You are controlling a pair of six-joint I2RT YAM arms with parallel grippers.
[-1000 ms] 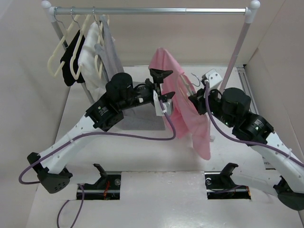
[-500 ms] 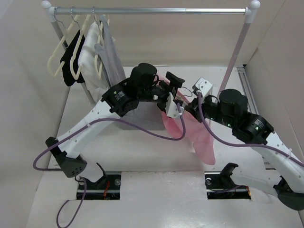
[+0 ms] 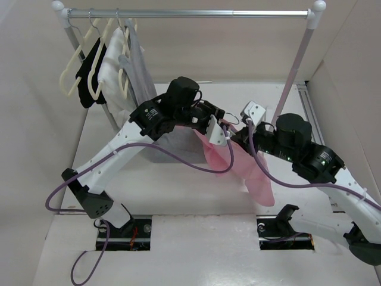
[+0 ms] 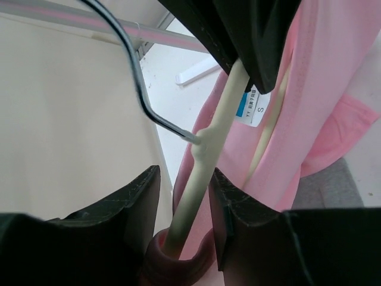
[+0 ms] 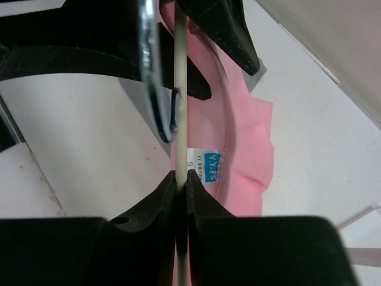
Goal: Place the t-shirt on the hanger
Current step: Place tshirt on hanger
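Note:
The pink t-shirt [image 3: 247,170] hangs mid-table between both arms, on the cream hanger, whose hook [image 3: 231,119] shows at its top. My right gripper [image 3: 235,136] is shut on the hanger's thin arm [image 5: 180,89] just below the silver hook [image 5: 152,77]; the blue neck label [image 5: 212,162] sits beside my fingers. My left gripper [image 3: 219,116] is open, its jaws standing either side of the hanger's arm [image 4: 220,113] and the pink collar [image 4: 196,262]. The hook [image 4: 137,71] and shirt [image 4: 321,89] fill that view.
A clothes rack's rail [image 3: 190,13] spans the back, with cream hangers carrying black, white and grey clothes [image 3: 113,65] at its left end. Its right post [image 3: 292,77] stands behind my right arm. A grey garment [image 3: 172,146] lies on the table under my left arm.
My left arm has come down to the hanger's neck, its jaws now around the hanger arm. The shirt and hanger have dropped slightly.

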